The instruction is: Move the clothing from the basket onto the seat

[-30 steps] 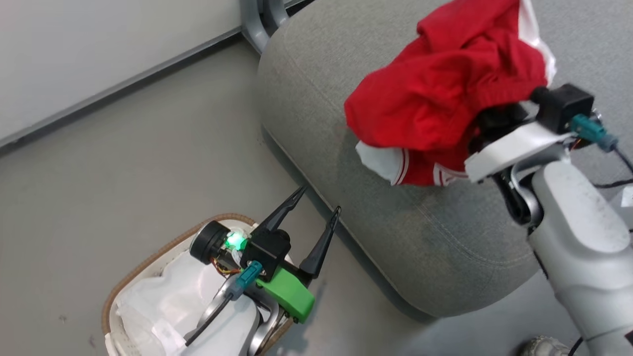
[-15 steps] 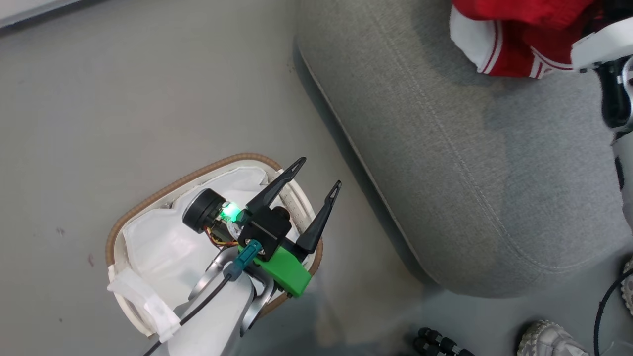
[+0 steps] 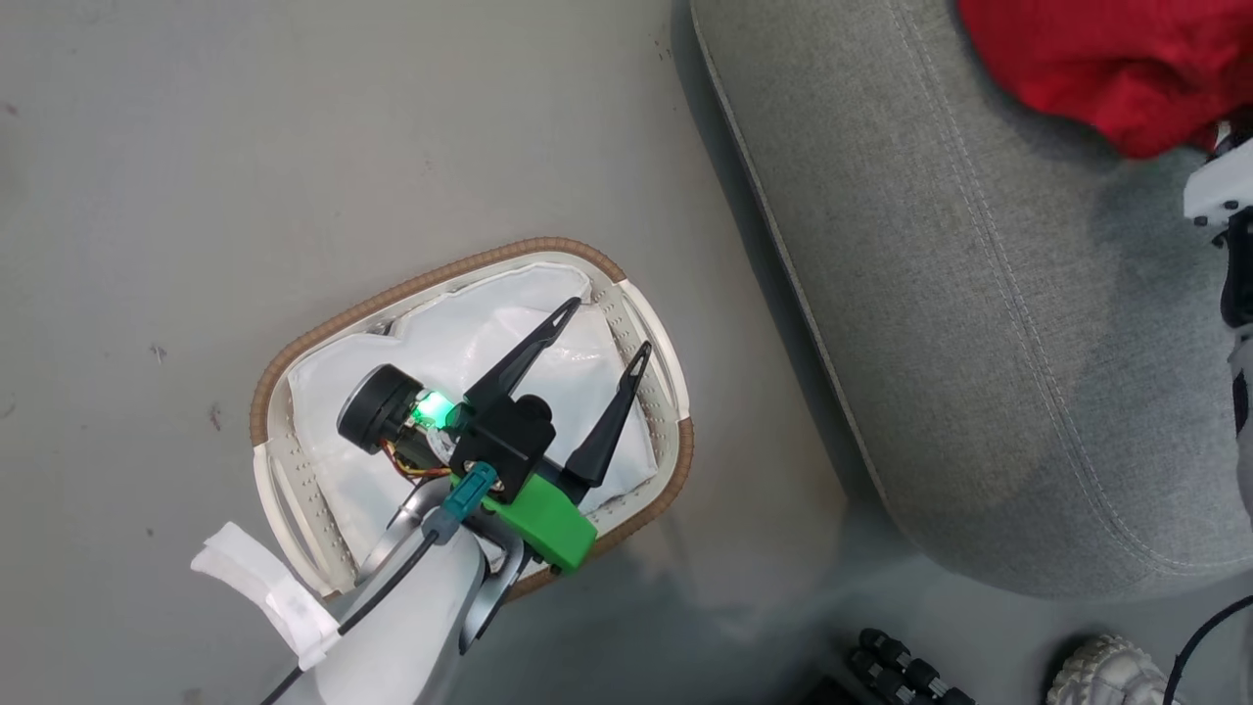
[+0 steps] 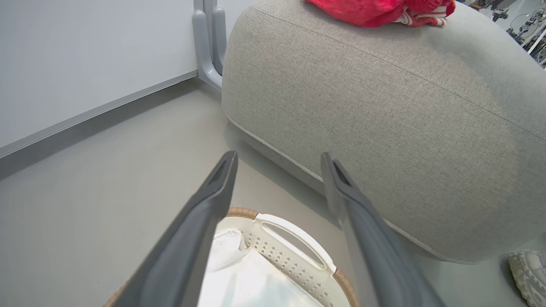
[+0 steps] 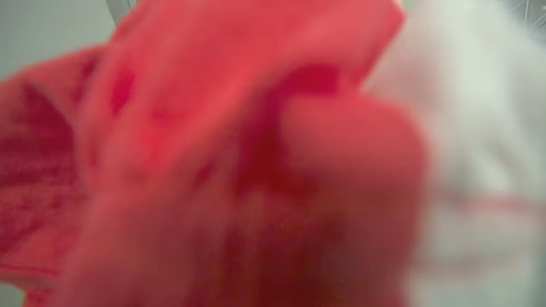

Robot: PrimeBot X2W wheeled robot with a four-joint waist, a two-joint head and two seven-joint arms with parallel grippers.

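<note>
Where the clothing lies: the clothing [image 3: 1126, 69], a bunch of red fabric, rests on top of the seat [image 3: 979, 294], toward its far end.
Clothing, left wrist view: the clothing [image 4: 375, 9] is heaped on the cushion's crown, with white striped trim at one edge.
Clothing, right wrist view: blurred red and white fabric close against the lens.
Right claw: the right gripper has its fingers hidden by the fabric. Whether they are apart or clamped cannot be told.
Right arm: the right arm [image 3: 1212, 191] shows a white wrist part at the head view's right edge, over the seat and just beside the clothing.
Seat: grey upholstery with a rounded corner and a stitched seam, near the basket but not touching it.
Basket: the basket [image 3: 431, 279] stands on the floor [image 3: 294, 127]. It has a brown rim, perforated white walls and a white liner [image 3: 470, 343] inside.
Left claw: the left gripper [image 3: 609, 325] hovers over the basket with its fingers spread apart and nothing between them, tips toward the seat.
Surroundings: pale wall [image 4: 85, 51], grey post [image 4: 204, 42], and a shoe [image 4: 527, 273] near the seat's near corner.
</note>
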